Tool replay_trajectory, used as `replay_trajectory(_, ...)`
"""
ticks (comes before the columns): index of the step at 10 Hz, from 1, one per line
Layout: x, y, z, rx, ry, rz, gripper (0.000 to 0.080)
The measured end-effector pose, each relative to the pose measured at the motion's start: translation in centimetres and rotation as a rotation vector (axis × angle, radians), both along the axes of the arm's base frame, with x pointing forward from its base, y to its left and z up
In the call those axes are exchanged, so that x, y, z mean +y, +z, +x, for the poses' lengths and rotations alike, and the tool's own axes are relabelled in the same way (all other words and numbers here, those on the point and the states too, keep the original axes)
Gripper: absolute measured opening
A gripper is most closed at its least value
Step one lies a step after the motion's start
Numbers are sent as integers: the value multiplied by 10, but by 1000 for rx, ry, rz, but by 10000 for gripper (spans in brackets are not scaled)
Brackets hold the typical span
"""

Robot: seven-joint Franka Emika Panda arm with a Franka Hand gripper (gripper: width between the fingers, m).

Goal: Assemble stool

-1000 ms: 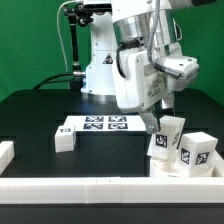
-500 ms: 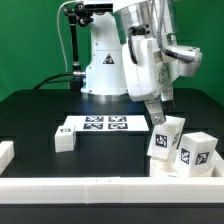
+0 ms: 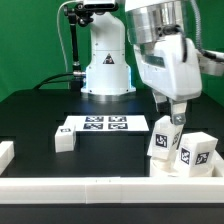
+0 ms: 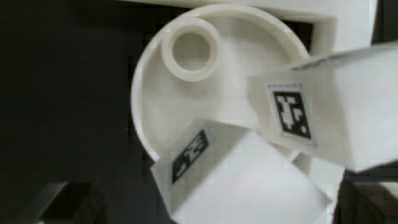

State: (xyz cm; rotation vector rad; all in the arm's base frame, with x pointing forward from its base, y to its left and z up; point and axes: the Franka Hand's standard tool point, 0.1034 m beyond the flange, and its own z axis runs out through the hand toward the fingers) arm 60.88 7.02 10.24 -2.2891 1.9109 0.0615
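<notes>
Stool disc [image 4: 199, 100] holds two legs [image 3: 165, 138] standing; gripper [image 3: 177, 116] spread above them

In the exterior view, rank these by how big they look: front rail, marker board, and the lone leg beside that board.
1. Front rail, also nearest the camera.
2. Marker board.
3. Lone leg.

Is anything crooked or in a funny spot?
Yes. The first leg and second leg sit on the disc, both looking tilted, not fitted in. The third leg sits alone beside the marker board.
</notes>
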Motion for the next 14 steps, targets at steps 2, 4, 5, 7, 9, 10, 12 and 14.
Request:
replay_trajectory(2,7,1,0,-24,159,-12,649)
replay_trajectory(4,7,1,-1,-40,265,-20,649)
replay_trajectory(5,7,1,-1,-50,337,-25,649)
replay_trajectory(7,7,1,-1,-81,590,-53,649)
replay_trajectory(9,7,1,-1,-115,825,-69,649)
replay_trajectory(10,5,0,-1,-138,968,-81,649)
replay_trajectory(12,4,-2,-2,-169,1163,-105,649)
replay_trajectory(14,1,-7,-4,-188,1379,-135,649)
